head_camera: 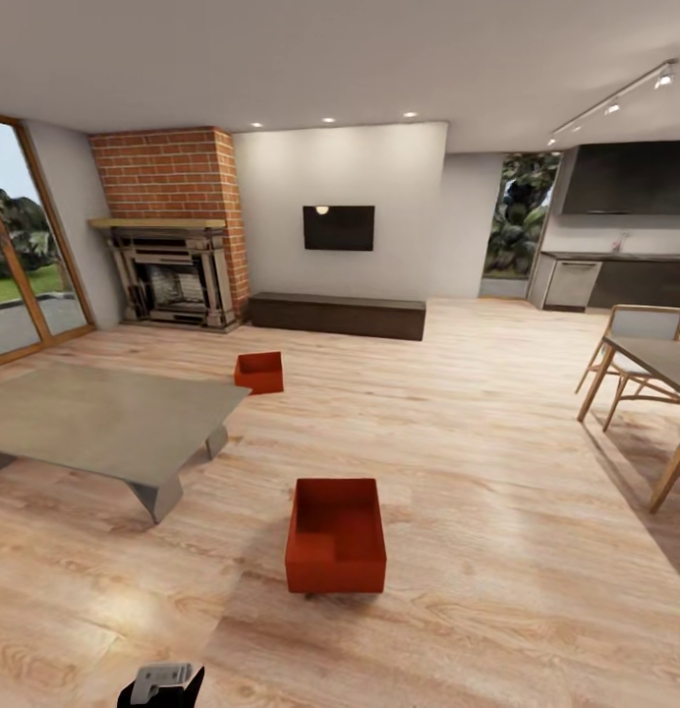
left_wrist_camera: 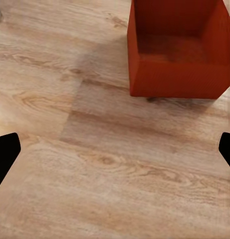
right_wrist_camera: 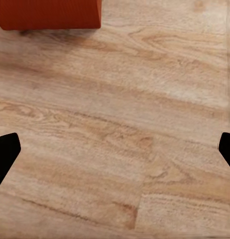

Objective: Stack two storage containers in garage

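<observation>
Sitting on the wood floor [head_camera: 458, 413] straight ahead, the nearer container [head_camera: 336, 536] lies forward of both arms, closer to the left gripper [left_wrist_camera: 115, 149], probably; both it and the right gripper [right_wrist_camera: 115, 149] spread wide, empty; the second container [head_camera: 259, 372] sits beyond the low table [head_camera: 94, 418]

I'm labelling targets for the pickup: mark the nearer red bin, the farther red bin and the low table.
nearer red bin [head_camera: 336, 563]: head view, on its front wall.
farther red bin [head_camera: 259, 378]: head view, on its front wall.
low table [head_camera: 104, 418]: head view, on its grey top.
</observation>
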Controlling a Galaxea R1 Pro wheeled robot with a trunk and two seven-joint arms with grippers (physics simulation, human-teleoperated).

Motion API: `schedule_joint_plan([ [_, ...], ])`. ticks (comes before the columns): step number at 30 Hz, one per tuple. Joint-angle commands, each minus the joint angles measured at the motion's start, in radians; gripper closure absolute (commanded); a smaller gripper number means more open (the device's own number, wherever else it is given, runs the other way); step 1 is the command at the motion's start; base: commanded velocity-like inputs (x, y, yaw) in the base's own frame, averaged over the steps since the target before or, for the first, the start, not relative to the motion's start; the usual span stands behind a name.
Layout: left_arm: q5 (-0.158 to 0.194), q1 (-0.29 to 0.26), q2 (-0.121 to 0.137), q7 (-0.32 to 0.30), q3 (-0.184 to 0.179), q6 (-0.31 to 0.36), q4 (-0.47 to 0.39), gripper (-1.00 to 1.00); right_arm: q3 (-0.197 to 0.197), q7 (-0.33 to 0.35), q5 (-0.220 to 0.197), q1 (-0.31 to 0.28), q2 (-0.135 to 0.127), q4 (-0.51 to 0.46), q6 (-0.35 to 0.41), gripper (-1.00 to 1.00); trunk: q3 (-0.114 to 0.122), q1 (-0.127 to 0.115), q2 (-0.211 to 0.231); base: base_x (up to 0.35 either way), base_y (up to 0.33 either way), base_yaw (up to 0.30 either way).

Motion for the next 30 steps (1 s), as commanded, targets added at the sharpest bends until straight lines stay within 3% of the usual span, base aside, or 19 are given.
schedule_joint_plan([
  [1,-0.004,-0.001,-0.001,-0.009,0.008,-0.002,0.000,-1.00,-0.005,0.008,0.000,-0.001,0.001,0.001,-0.003,-1.00,-0.001,0.000,-0.001,0.005,0.000,-0.244],
  [7,-0.005,-0.001,-0.001,-0.009,0.008,-0.002,0.000,-1.00,-0.005,0.008,0.000,-0.001,0.001,0.001,-0.003,-1.00,-0.001,0.000,-0.001,0.001,0.000,-0.237],
  [15,-0.005,-0.001,-0.001,-0.009,0.007,0.000,0.000,-1.00,-0.005,0.008,0.000,-0.001,0.001,0.001,-0.003,-1.00,-0.001,0.000,-0.001,0.055,0.012,-0.052],
  [30,-0.005,-0.001,-0.001,-0.009,0.007,0.001,0.000,-1.00,-0.004,0.008,0.000,-0.001,0.001,0.001,-0.003,-1.00,-0.001,0.000,-0.001,0.271,0.171,-0.002],
])
